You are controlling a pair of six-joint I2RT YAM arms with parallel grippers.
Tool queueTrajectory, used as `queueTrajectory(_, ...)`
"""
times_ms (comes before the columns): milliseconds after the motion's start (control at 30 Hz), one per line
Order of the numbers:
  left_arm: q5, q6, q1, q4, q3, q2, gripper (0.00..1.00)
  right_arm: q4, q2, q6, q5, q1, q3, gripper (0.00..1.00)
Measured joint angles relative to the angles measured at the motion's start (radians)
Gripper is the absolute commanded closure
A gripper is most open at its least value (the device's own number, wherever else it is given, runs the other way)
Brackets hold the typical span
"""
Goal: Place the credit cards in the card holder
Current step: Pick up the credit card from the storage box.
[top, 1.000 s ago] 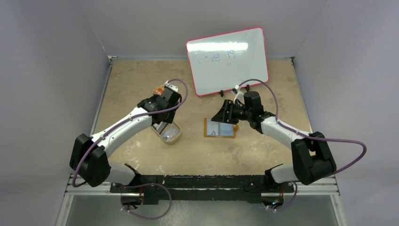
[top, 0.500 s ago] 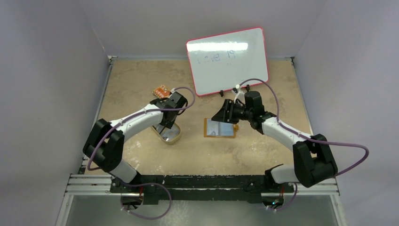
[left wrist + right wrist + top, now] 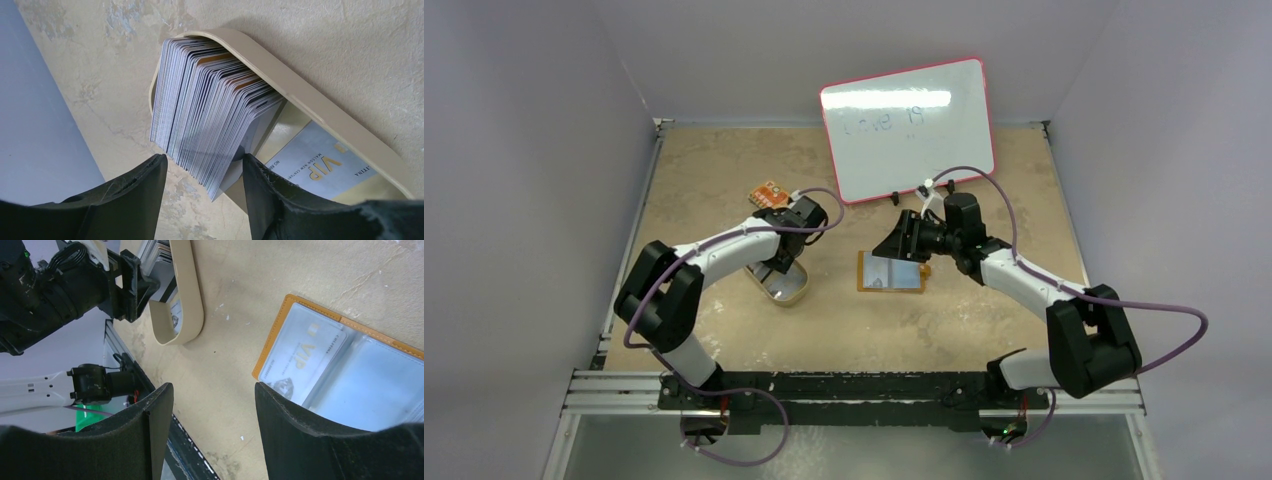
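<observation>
A thick stack of grey-silver credit cards (image 3: pixel 210 110) leans on edge in the tan oval dish (image 3: pixel 310 105), and another card marked VIP (image 3: pixel 320 165) lies flat in it. My left gripper (image 3: pixel 204 161) is open, its fingers on either side of the stack's lower corner; the right one is close against the outermost card. The orange card holder (image 3: pixel 891 271) lies open on the table with a VIP card (image 3: pixel 300 357) in its clear left pocket. Open and empty, my right gripper (image 3: pixel 214 390) hovers above the left part of the holder's back edge.
A whiteboard with a pink rim (image 3: pixel 909 130) stands at the back. An orange patterned flat piece (image 3: pixel 767 194) lies behind the left gripper. The dish (image 3: pixel 789 288) sits left of the holder, with bare table between them. The rail runs along the near edge.
The left arm's elbow has swung inward and its gripper has shifted toward the dish, uncovering the orange patterned piece. The right arm has not moved.
</observation>
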Motion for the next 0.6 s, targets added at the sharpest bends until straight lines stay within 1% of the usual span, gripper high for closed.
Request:
queueTrajectory(467,-0.028,0.0,0.0,-0.002,0.018,-0.012,0.63,0.0,0.0,0.0,-0.001,0.0,0.0,0.37)
queueTrajectory(600,-0.025,0.0,0.0,-0.002,0.018,-0.012,0.69,0.0,0.0,0.0,-0.001,0.0,0.0,0.37)
